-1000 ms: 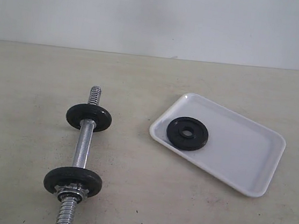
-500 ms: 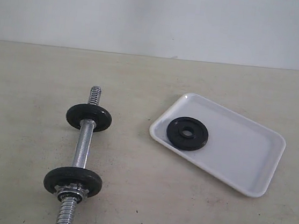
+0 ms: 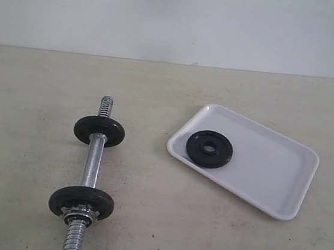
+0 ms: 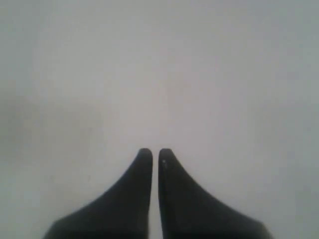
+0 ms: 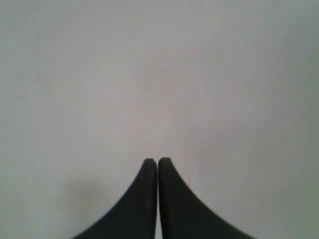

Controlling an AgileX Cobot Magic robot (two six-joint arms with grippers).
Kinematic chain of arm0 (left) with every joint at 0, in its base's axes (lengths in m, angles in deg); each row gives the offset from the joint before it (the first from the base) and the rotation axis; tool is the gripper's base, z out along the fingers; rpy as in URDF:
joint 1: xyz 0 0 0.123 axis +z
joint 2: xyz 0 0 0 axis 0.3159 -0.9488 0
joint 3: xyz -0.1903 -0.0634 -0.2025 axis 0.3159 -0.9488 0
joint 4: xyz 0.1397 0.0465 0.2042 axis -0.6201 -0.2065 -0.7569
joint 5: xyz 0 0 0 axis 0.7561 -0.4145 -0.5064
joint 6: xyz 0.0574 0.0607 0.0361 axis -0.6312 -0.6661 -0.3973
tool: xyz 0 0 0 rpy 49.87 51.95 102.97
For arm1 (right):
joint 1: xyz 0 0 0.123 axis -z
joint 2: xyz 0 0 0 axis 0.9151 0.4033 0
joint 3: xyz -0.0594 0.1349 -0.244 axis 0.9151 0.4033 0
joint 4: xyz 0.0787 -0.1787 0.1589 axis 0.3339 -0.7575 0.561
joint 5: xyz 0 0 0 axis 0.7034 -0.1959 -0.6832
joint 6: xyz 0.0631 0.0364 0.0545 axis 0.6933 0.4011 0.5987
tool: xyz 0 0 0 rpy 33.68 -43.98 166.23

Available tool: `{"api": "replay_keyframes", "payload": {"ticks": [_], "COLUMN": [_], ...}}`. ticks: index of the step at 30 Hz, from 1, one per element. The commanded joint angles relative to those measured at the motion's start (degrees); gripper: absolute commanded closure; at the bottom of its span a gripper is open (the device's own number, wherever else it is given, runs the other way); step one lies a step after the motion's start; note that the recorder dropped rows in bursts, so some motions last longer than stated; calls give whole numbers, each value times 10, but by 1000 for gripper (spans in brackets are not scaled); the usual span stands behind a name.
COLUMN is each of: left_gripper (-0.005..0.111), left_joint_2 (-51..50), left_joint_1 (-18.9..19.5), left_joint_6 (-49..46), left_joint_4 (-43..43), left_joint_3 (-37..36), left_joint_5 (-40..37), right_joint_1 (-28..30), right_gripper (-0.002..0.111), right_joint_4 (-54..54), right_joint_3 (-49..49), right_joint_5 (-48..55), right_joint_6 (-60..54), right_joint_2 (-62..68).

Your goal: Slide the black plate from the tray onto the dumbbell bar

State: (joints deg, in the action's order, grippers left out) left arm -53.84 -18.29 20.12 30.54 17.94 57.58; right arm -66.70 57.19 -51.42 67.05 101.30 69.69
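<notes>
exterior: black plate [image 3: 209, 148] lay flat at the left end of the tray [image 3: 270, 173]; dumbbell bar [image 3: 93, 162] was well apart on the desk [image 3: 156, 220] (two discs on it)
left wrist: left pincer [image 4: 151, 153] was closed
right wrist: right pincer [image 5: 157, 162] was closed too, tips together

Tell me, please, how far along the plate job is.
Nothing done yet: the black plate lies in the tray, apart from the dumbbell bar. In hand: nothing; left gripper and right gripper are shut, empty. Left: grasping the plate, sliding it onto the bar.
</notes>
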Motion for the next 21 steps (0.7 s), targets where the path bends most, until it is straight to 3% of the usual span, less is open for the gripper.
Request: {"api": "replay_keyframes", "payload": {"ticks": [1,4,7,13,18,21], "left_gripper": [102,102,102,102,102,102], "left_joint_2": [-78,-164,-250,-380,-403,-403], "left_joint_1": [3,-4,-22,-54,-55,-55], "left_joint_6": [186,213,213,217,285,286], "left_joint_4": [-161,-236,-281,-287,-292,-362], "left_joint_3": [69,91,94,94,94,95], "left_joint_5": [-196,-218,-211,-109,-37,-21], "right_joint_1": [0,-1,-1,-1,-1,-1], "right_gripper": [109,109,109,109,109,109], "right_joint_4": [-44,-1,31,74,159,161], "right_joint_3": [-119,-181,-205,-212,-212,-212], "right_joint_5": [329,502,566,525,506,459], "right_joint_6": [-111,-240,-292,-293,-293,-337], "right_joint_2": [101,192,267,362,389,396]}}
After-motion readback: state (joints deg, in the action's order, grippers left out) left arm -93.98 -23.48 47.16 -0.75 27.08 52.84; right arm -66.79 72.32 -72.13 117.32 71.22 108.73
